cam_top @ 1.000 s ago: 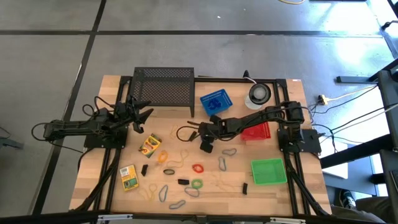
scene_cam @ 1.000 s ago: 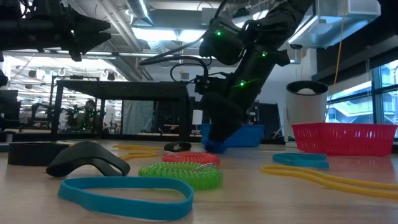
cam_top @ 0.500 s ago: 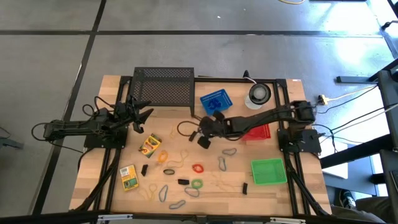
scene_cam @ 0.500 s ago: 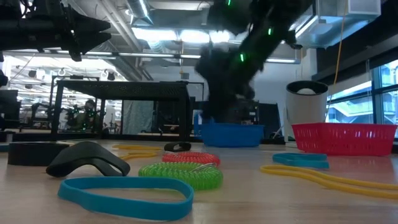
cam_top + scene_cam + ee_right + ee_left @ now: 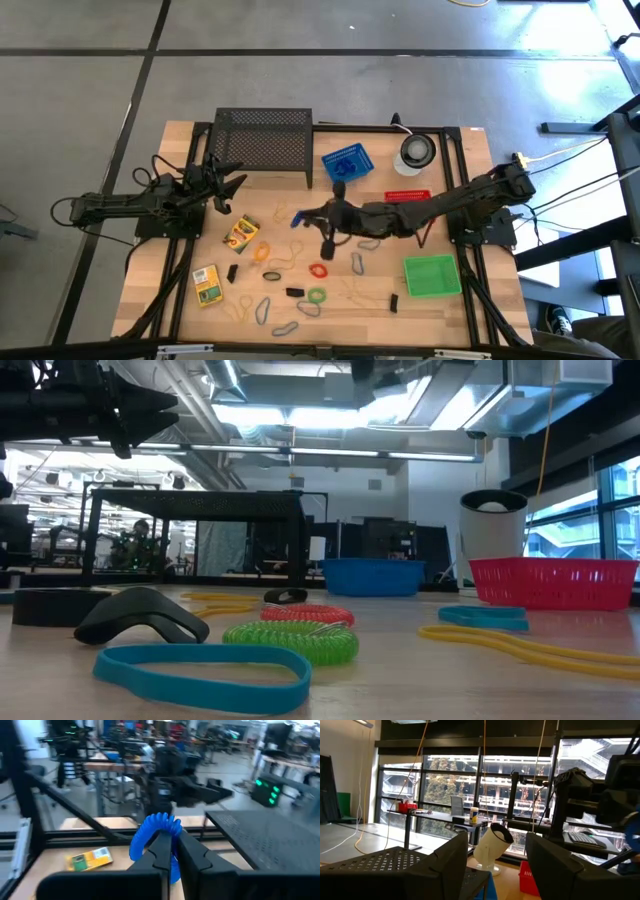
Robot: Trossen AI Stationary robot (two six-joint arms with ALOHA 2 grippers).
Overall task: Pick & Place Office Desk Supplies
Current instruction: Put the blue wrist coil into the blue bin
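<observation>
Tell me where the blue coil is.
The blue coil is pinched in the right gripper, held above the table's middle, between the mesh rack and the orange band.

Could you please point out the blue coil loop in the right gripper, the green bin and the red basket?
blue coil loop (image 5: 159,826): right wrist view, top curve.
green bin (image 5: 411,270): high view, left rim.
red basket (image 5: 548,588): low view, front wall.

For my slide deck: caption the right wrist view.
Right gripper shut on a blue coiled band, lifted above the table.
</observation>
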